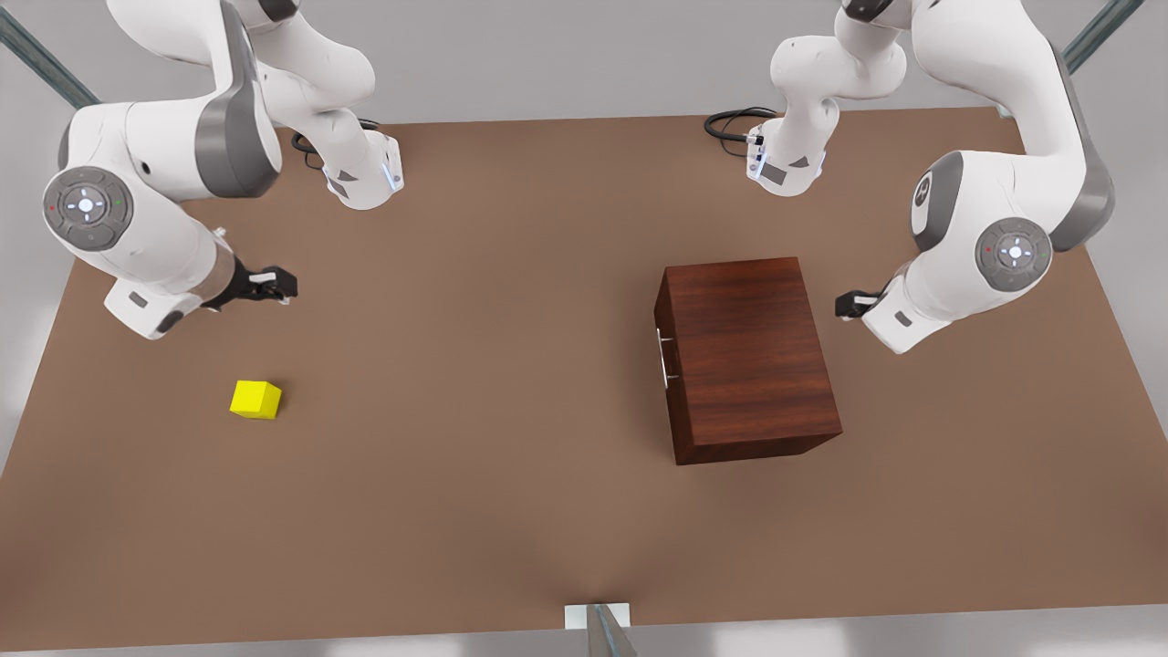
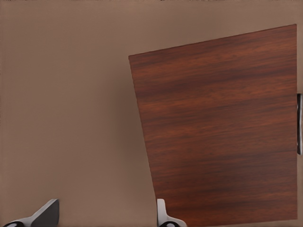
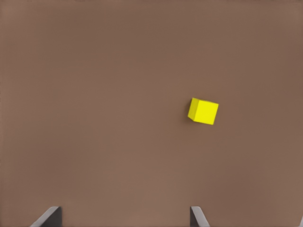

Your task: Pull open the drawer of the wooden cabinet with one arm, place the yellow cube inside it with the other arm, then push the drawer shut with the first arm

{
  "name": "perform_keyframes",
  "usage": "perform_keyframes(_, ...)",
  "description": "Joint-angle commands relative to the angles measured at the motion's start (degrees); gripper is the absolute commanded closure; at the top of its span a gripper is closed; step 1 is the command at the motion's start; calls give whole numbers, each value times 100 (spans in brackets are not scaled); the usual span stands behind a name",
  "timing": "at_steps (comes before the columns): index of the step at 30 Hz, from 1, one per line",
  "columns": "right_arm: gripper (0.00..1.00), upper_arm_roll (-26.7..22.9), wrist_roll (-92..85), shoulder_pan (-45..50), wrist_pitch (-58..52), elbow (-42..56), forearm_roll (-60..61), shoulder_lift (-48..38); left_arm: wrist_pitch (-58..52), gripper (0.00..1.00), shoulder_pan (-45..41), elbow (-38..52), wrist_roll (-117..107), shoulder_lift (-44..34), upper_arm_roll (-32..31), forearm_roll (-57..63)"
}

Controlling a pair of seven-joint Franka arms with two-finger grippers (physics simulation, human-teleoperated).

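Your left gripper (image 1: 844, 304) is mostly hidden behind its own arm, hovering just beside the wooden cabinet (image 1: 744, 356) near the tabletop's (image 1: 511, 274) edge on the front view's right; its wrist view shows fingertips (image 2: 163, 215) spread wide. The drawer (image 1: 664, 365) sits flush, its handle (image 1: 663, 354) cut off there. Your right gripper (image 1: 274, 286), jaws wide, hangs above the yellow cube (image 1: 255, 399), which sits clear toward the opposite edge.

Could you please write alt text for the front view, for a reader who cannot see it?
A brown table holds a closed wooden cabinet at the front view's right and a yellow cube at its left. The open right end effector hangs beyond the cube, the left end effector beside the cabinet.
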Motion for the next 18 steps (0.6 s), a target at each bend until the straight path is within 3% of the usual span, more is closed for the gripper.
perform_keyframes(1,0,-2,-6,-8,409,1,61,2,143,0,-1,-5,-75,-2,1,34)
perform_keyframes(4,0,-46,-278,-227,461,71,-10,266,169,0,-975,13,-1181,235,-60,270)
perform_keyframes(8,0,-81,-875,-1440,1489,150,43,1610,591,0,-2769,417,-3792,1281,-183,860)
perform_keyframes(10,0,-81,-1157,-1739,1911,133,35,1953,1338,0,-2831,373,-4389,1447,-271,842)
perform_keyframes(12,0,-81,-1166,-1766,2227,-16,70,2068,1312,0,-3051,452,-4828,1711,-324,1176)
perform_keyframes(18,0,-81,-1104,-1924,4082,-1721,96,1804,1102,0,-3182,1551,-6034,2713,-297,1360)
